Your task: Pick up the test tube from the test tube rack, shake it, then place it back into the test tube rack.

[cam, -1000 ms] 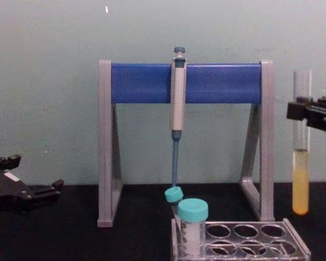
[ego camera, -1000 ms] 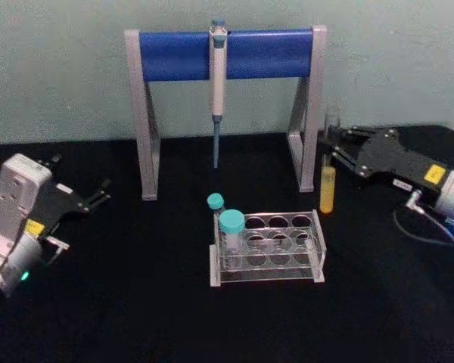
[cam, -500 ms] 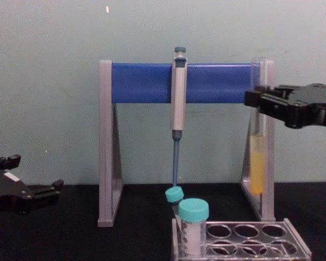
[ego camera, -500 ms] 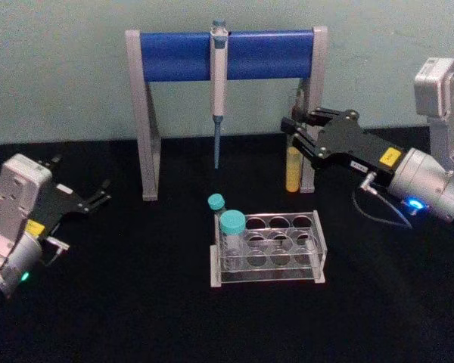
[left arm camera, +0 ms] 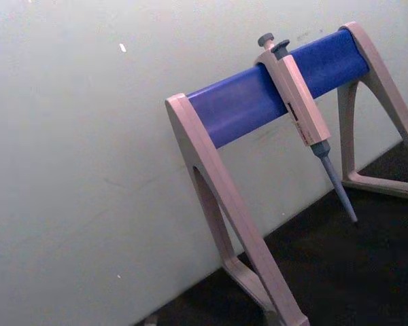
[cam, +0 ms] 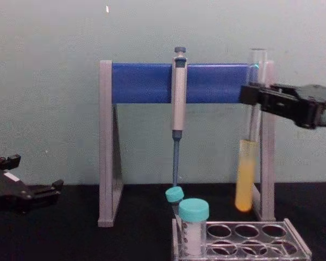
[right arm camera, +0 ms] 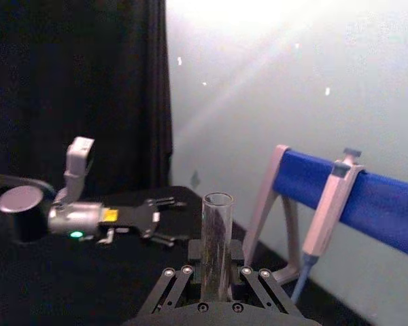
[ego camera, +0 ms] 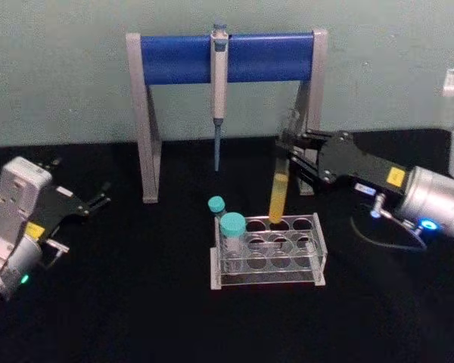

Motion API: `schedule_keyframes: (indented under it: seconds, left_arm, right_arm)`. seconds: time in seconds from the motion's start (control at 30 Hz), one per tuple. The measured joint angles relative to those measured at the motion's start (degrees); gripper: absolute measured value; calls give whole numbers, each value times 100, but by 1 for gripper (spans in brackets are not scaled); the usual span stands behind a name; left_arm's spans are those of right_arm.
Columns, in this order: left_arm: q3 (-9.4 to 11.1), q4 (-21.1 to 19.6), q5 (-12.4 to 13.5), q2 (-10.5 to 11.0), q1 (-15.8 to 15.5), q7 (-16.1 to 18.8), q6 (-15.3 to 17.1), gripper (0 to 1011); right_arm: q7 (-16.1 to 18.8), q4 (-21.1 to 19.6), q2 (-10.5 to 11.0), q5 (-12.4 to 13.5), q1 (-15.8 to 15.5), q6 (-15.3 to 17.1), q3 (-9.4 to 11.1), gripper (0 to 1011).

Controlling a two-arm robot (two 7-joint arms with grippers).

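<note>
So, over on the left the left tool [ego camera: 79, 181] sits idle, spread wide. Further right, the test tube [ego camera: 278, 193] hangs slightly tilted just above the test tube rack [ego camera: 266, 277], with the right tool [ego camera: 289, 148] pinching its upper part.

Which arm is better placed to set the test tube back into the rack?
The right. The right gripper has its jaws shut on the test tube, which hangs tilted above the back row of the test tube rack. The left gripper sits open far off on the robot's left, holding nothing.
</note>
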Motion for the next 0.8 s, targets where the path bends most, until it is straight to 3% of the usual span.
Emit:
schedule_keyframes:
  seconds: [0.2, 0.37, 0.57, 0.8]
  left_arm:
    - [0, 0, 0, 0, 0, 0, 0, 1001]
    - [0, 0, 0, 0, 0, 0, 0, 1001]
    - [0, 0, 0, 0, 0, 0, 0, 1001]
    - [0, 0, 0, 0, 0, 0, 0, 1001]
  right_arm:
    - [166, -164, 393, 184, -180, 46, 67, 235]
    - [-53, -233, 649, 177, -268, 55, 165, 235]
    - [-461, -112, 627, 61, -223, 49, 233, 235]
    - [-776, 177, 339, -38, 40, 119, 233, 235]
